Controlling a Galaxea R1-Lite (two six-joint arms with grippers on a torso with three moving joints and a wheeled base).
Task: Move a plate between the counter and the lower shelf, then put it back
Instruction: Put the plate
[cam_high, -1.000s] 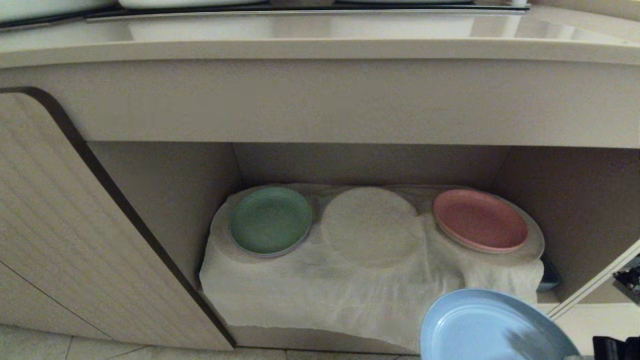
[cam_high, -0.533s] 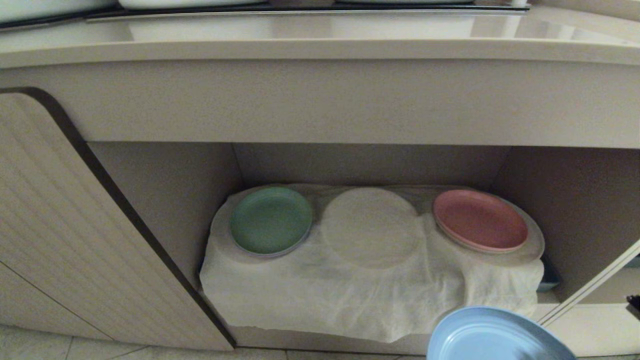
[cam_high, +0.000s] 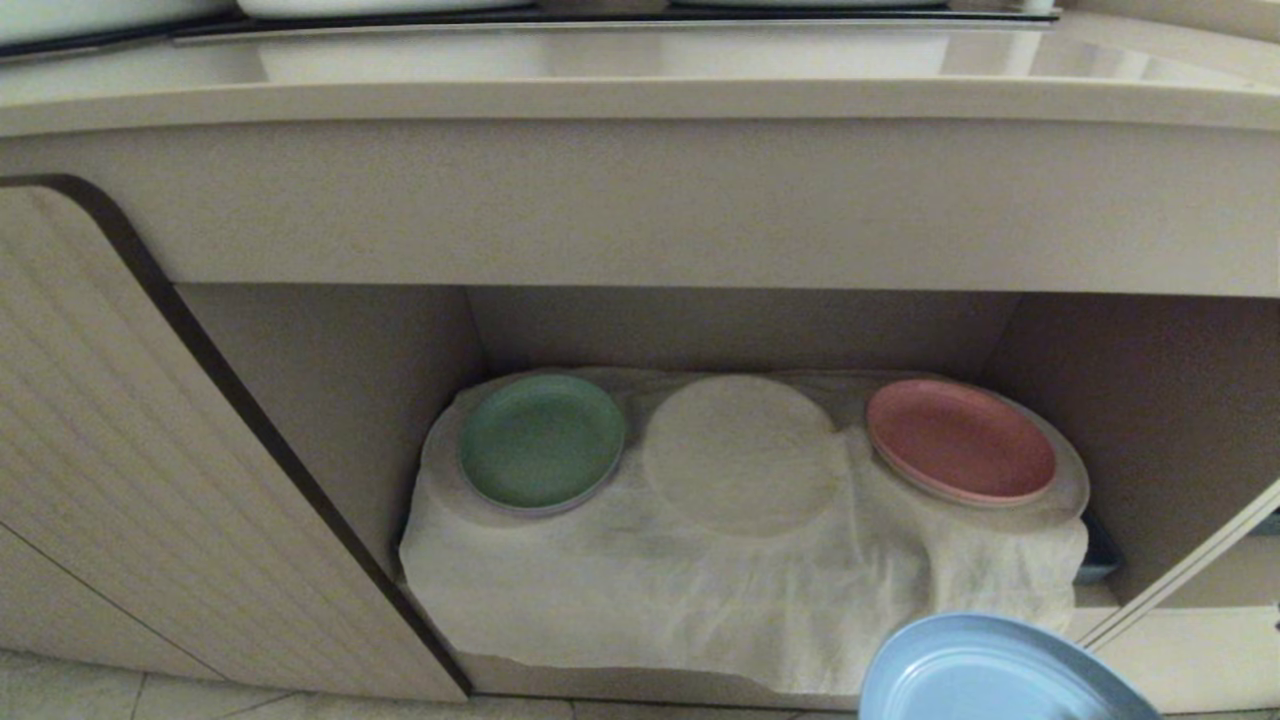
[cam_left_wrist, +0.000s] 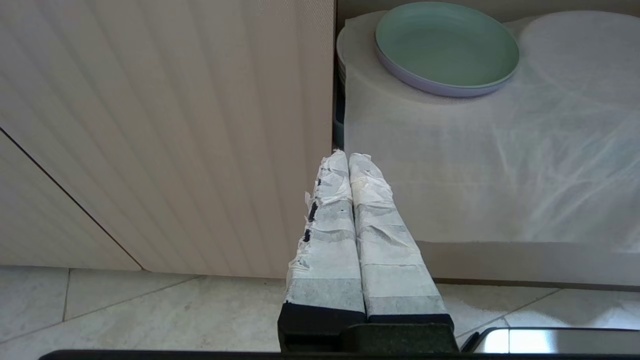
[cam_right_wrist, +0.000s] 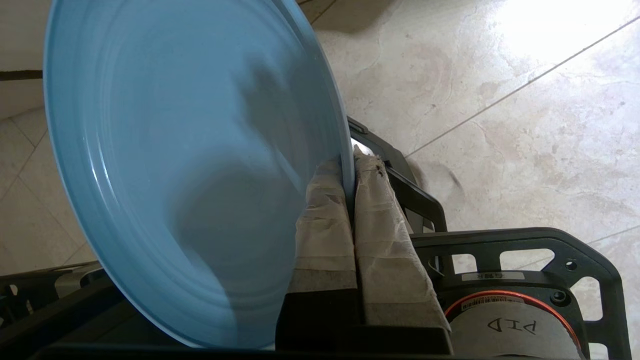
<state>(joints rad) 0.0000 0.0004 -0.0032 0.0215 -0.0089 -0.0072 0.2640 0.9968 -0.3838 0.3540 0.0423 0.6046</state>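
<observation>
Blue plate (cam_right_wrist: 175, 165) rim between right pincer (cam_right_wrist: 349, 165) tips

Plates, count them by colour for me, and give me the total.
Green plate: 1
Pink plate: 1
Blue plate: 1, gripped at its rim by the right hand
Total: 3 plates

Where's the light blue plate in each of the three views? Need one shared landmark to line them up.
Head view: light blue plate at the bottom right, below the white cloth's front edge.
Left wrist view: not in it.
Right wrist view: plate fills the left half, its inside showing, its rim pinched by the right gripper.
Shared landmark: the green plate on the white cloth links head and left wrist views; the right wrist view shows the light blue plate over floor tiles.
</observation>
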